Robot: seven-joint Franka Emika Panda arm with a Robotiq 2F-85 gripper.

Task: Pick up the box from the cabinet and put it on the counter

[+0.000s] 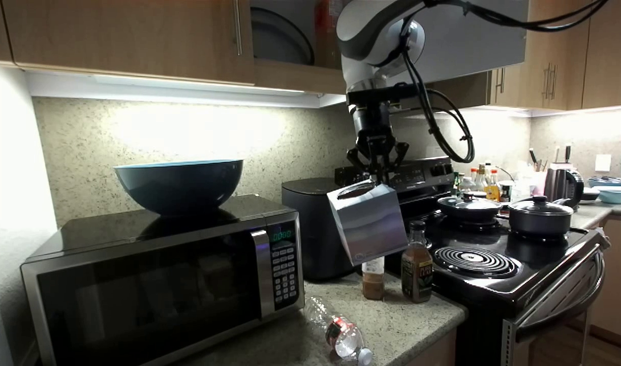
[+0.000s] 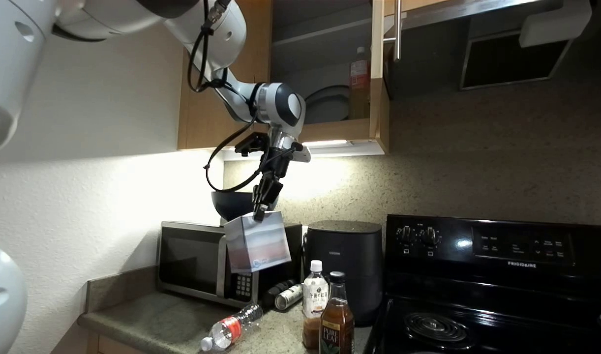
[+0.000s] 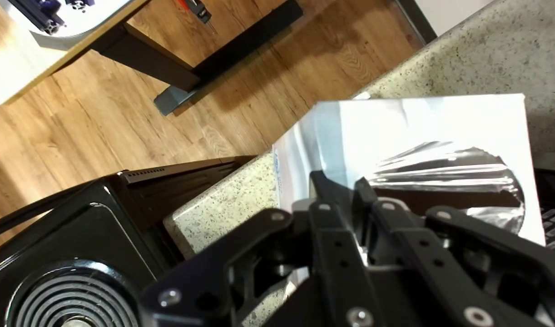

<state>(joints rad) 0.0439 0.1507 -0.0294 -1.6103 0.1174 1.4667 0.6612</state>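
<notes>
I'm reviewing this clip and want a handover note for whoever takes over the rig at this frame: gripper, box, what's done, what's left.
Gripper: shut on the tissue box near its top edge.
Where things are: the tissue box hangs tilted in the air above the counter, lower than the open cabinet.
Done: box picked up and out of the cabinet.
Left: lower it onto the counter, release, back off. I'd probably steer around the lying clear plastic bottle, the standing Pure Leaf bottle and the white-capped bottle.
</notes>
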